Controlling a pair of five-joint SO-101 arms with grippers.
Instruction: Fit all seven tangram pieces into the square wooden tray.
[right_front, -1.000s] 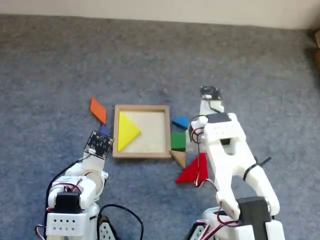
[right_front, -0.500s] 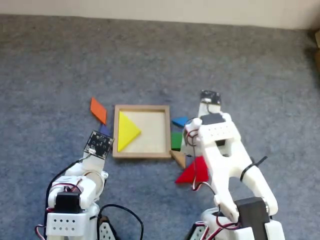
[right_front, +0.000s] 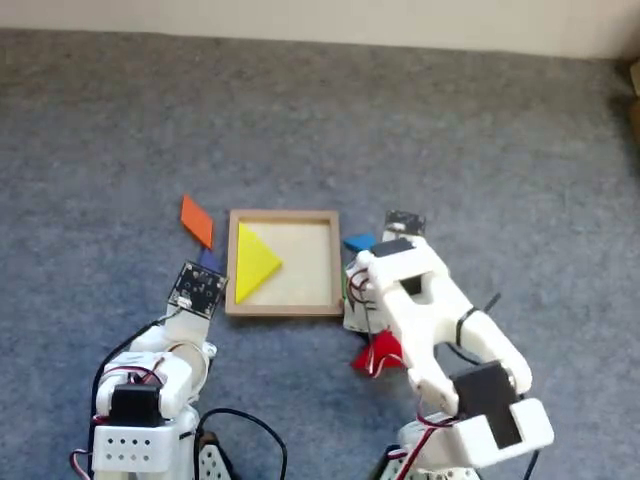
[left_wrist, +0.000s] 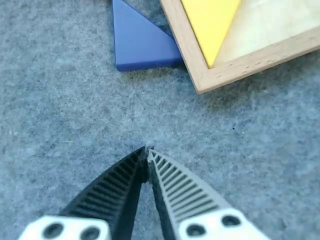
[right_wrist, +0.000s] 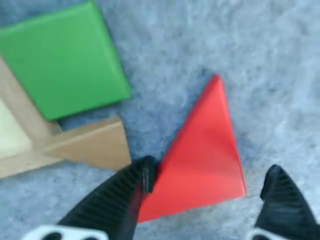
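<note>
From above: the square wooden tray (right_front: 283, 214) sits mid-counter on the grey cover, with just the yellow triangle (right_front: 255, 262) inside, against its left wall. The orange piece (right_front: 197, 221) lies off the far-left corner, and a light blue piece (right_front: 359, 242) is just right of the tray. The right arm (right_front: 430, 300) leans over the pieces on the tray's right side. The red triangle (right_front: 380, 352) pokes out beneath it, near-right of the tray.

Left wrist cam: the left gripper (left_wrist: 148, 152) is closed tip to tip w/ nothing in it, over bare cover. A dark blue triangle (left_wrist: 140, 42) touches the tray's outer left edge.

Right wrist cam: the right gripper (right_wrist: 210, 175) is spread wide, fingers either side of the red triangle (not clamped on it). The green square (right_wrist: 62, 60) and a tan triangle (right_wrist: 92, 145) lie by the tray corner.
</note>
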